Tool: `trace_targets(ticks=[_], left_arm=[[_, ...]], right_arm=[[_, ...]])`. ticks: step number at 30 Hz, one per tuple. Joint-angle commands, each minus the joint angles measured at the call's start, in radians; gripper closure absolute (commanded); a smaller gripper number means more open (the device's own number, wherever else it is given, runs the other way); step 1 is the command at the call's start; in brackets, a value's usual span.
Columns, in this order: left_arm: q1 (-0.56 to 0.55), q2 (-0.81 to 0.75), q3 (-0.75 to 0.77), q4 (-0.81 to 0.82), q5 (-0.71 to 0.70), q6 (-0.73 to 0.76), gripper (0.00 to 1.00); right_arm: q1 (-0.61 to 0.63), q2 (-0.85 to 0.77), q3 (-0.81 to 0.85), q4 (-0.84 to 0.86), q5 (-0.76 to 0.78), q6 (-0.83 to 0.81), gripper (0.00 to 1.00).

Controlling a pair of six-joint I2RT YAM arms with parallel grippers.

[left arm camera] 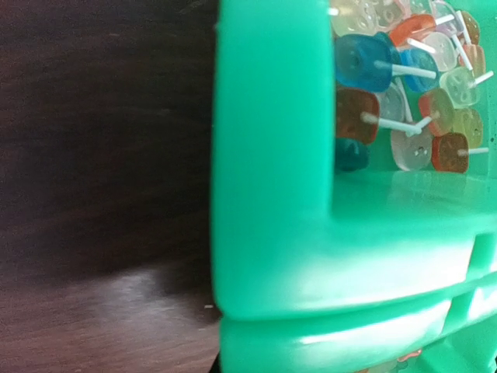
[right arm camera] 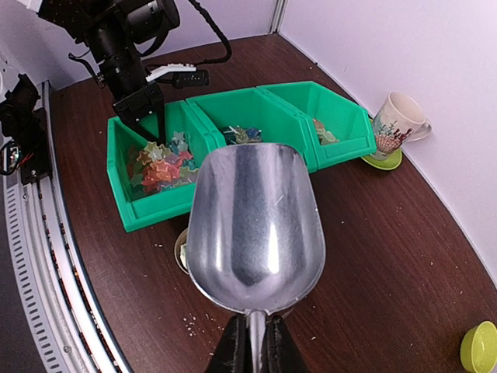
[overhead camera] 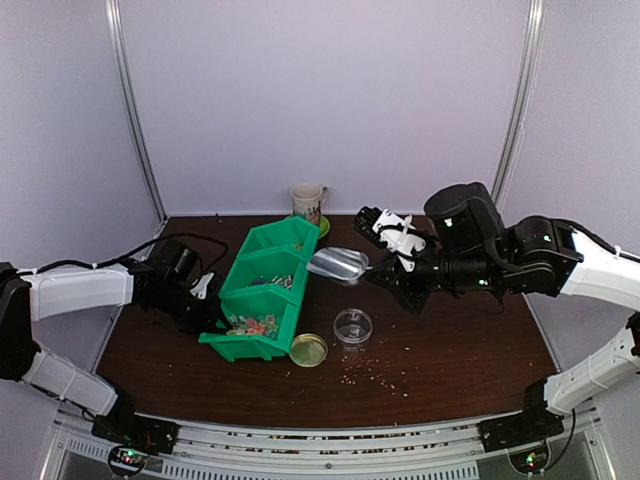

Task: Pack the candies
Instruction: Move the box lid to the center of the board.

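The candies [overhead camera: 252,324] are small mixed-colour pieces piled in the near compartment of a green three-part bin [overhead camera: 262,262]; they also show in the left wrist view [left arm camera: 411,93] and the right wrist view [right arm camera: 159,165]. My left gripper [overhead camera: 203,303] grips the bin's left wall [left arm camera: 272,155] at that compartment; its fingers do not show in its own view. My right gripper [right arm camera: 252,346] is shut on the handle of an empty metal scoop [right arm camera: 255,221], held above the table just right of the bin [overhead camera: 338,265]. A clear open jar [overhead camera: 352,327] and its tan lid [overhead camera: 308,349] stand below the scoop.
A mug [overhead camera: 307,203] on a green saucer [right arm camera: 382,161] stands behind the bin. The middle [right arm camera: 242,135] compartment holds many pieces, the far [right arm camera: 322,134] one a few. Small crumbs [overhead camera: 378,376] lie scattered near the jar. A yellow-green round thing [right arm camera: 480,347] lies at the right.
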Motion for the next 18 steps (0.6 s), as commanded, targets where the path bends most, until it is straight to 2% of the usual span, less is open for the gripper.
trace_targets(ticks=[1, 11, 18], left_arm=[[0.006, -0.048, 0.099, 0.028, -0.106, 0.123, 1.0], [0.004, -0.046, 0.139, -0.059, -0.261, 0.214, 1.0], [0.001, -0.019, 0.127, -0.046, -0.235, 0.212, 1.0]], right_arm=[[0.014, 0.045, 0.071, -0.07, -0.016, -0.006, 1.0], [0.08, 0.268, 0.274, -0.212, -0.038, -0.036, 1.0], [0.13, 0.423, 0.408, -0.27, -0.052, -0.04, 1.0]])
